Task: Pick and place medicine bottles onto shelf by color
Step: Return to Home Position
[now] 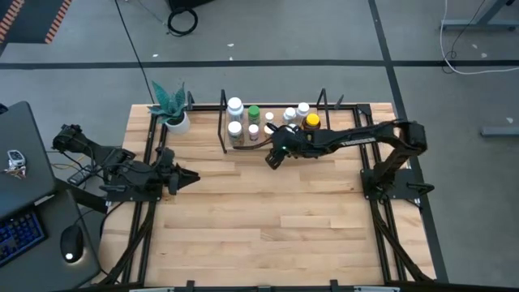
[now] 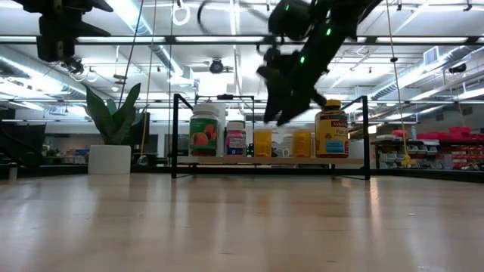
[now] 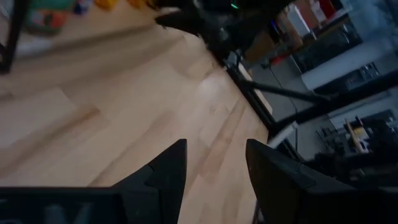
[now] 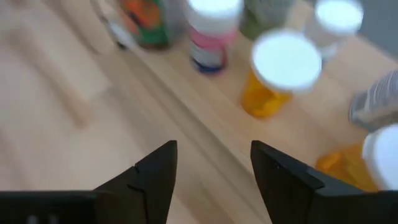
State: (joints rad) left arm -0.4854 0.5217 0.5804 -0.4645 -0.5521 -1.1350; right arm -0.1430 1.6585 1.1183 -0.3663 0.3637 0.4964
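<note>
Already on the shelf (image 2: 175,136), medicine bottles (image 2: 262,143); right pincer (image 4: 213,147) agape nearby.

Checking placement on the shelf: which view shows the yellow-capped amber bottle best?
The low view: the yellow-capped amber bottle stands upright on the shelf, label visible. The high view shows its cap and part of its body; the wrist views do not show it clearly.

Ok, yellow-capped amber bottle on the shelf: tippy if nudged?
Probably stable: amber bottle stands upright, wide for its height. Smooth label, maybe slippery. Round, so would roll if toppled. Right hand hovers open before the shelf.
</note>
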